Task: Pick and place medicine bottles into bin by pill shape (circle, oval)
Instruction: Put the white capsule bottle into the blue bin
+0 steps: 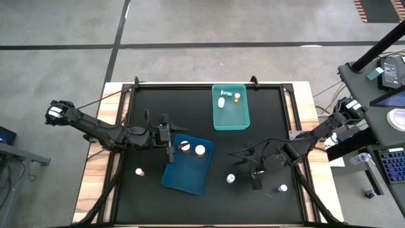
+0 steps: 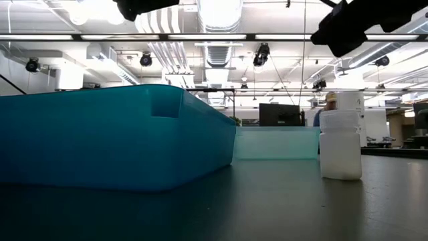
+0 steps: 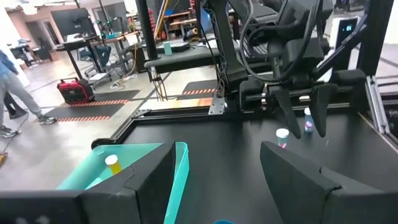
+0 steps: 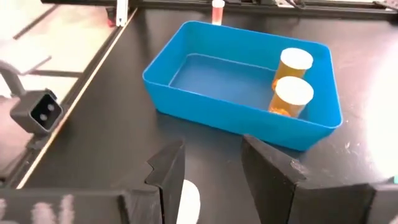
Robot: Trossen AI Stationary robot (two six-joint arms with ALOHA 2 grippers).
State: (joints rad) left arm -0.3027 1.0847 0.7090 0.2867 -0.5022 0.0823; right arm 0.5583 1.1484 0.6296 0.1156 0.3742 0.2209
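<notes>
Blue tray: a blue rectangular plastic bin (image 1: 187, 172) sits near the middle of the black tabletop (image 1: 190, 107), tilted askew; two amber-bodied, white-capped medicine bottles (image 4: 291, 82) stand side by side at one end of it.
Teal tray: a pale teal rectangular bin (image 1: 230, 117) lies farther back, well apart from the blue one, with small bottles (image 1: 222, 101) inside at its far end.
Loose bottles: one white-capped bottle (image 1: 139, 171) stands left of the blue bin; another (image 1: 231, 179) stands between that bin and the right gripper; a third (image 1: 283, 188) is near the table's front right.
Left gripper: (image 1: 169, 151) hangs at the blue bin's back-left edge, fingers spread wide, holding nothing.
Right gripper: (image 4: 208, 171) hovers with fingers parted over a white bottle cap (image 4: 188, 200), not clamped on it.
</notes>
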